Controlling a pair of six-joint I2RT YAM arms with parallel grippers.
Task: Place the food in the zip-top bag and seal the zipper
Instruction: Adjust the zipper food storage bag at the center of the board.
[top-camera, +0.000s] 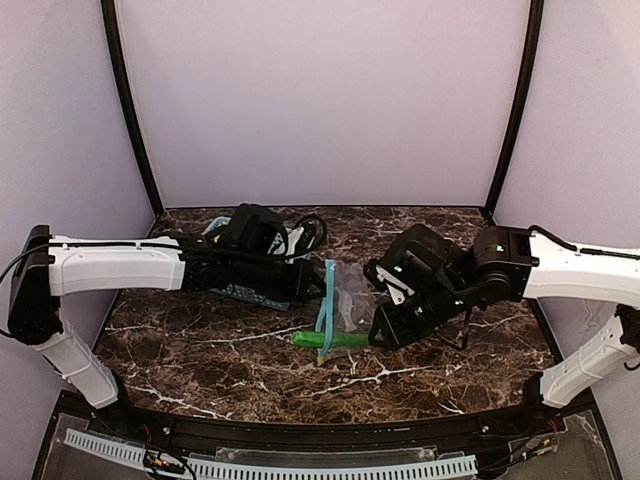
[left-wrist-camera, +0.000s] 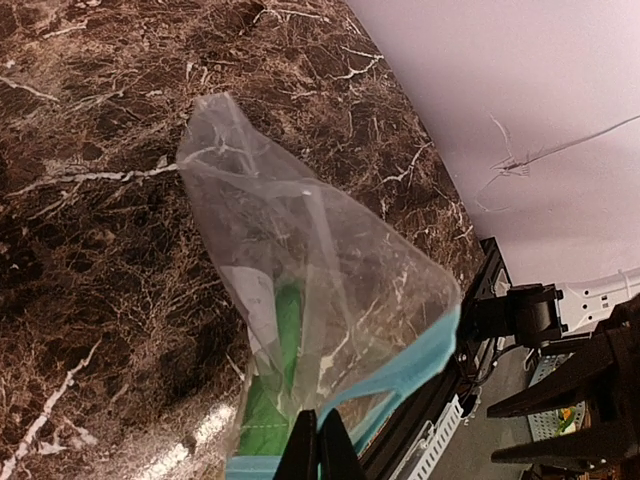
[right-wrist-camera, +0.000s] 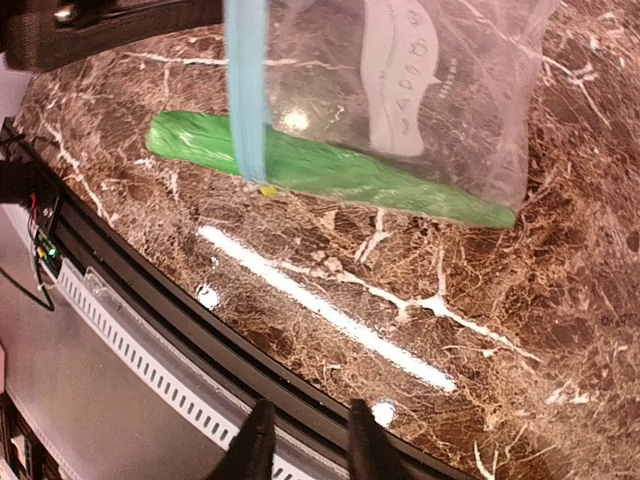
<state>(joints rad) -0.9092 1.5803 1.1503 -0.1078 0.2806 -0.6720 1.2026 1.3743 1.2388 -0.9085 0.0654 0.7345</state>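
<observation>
Middle of cucumber (right-wrist-camera: 195, 145) dim through clear bag (right-wrist-camera: 470, 110); bag top beyond upper edge.

Mid-table (top-camera: 200, 350): zip-top bag (top-camera: 350, 300), 1 cucumber piece (top-camera: 335, 339) lying along its near side, mostly inside it; basket (top-camera: 245, 293) left of bag, slightly behind.

Crinkly clear plastic zip-top bag (right-wrist-camera: 470, 100), smooth plastic cucumber (right-wrist-camera: 330, 170), glossy marbled table (right-wrist-camera: 420, 310).

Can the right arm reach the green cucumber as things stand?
Probably yes: the cucumber lies just ahead of the right end effector, only its left end bare; the rest is inside the zip-top bag.
</observation>
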